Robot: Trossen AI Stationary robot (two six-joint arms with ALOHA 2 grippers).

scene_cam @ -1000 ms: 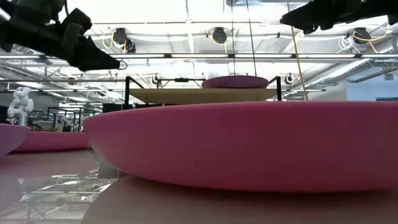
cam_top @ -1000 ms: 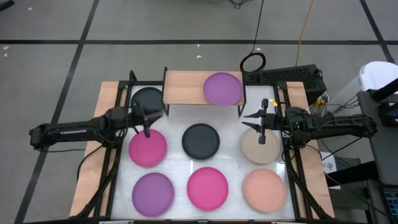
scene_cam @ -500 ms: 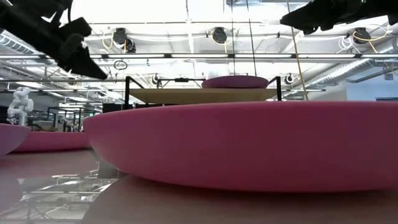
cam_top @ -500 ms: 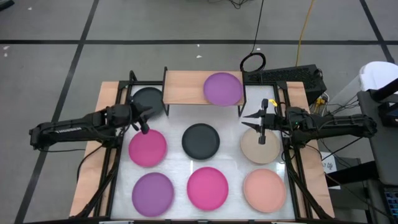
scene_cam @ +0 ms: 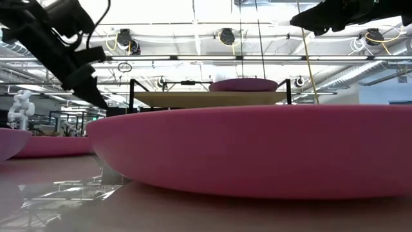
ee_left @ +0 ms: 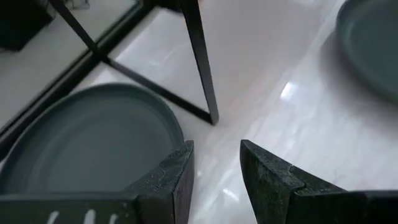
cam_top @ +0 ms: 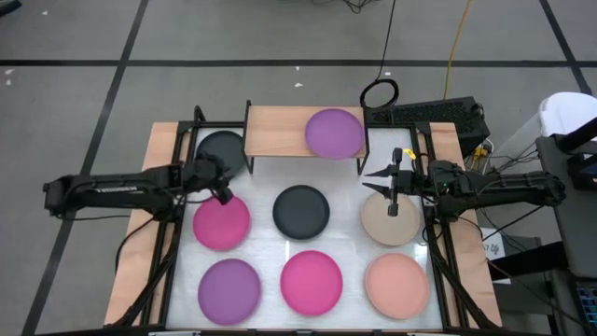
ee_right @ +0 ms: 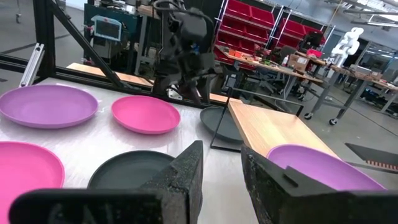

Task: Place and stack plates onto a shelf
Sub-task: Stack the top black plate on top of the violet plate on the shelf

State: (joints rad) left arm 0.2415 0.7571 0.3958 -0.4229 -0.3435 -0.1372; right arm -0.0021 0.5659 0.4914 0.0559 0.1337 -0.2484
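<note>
Overhead looking straight down, low table-level view, two wrist close-ups

No readable text

White marks show on the left arm (cam_top: 112,186) in the high view, but they are too small to read.

Left gripper (cam_top: 222,190) hangs tilted downward off the shelf's (cam_top: 280,131) front-left corner, fingers (ee_left: 171,180) slightly parted, nothing between them. Right gripper (cam_top: 394,194) hovers off the shelf's front-right corner, fingers parted, empty.
</note>
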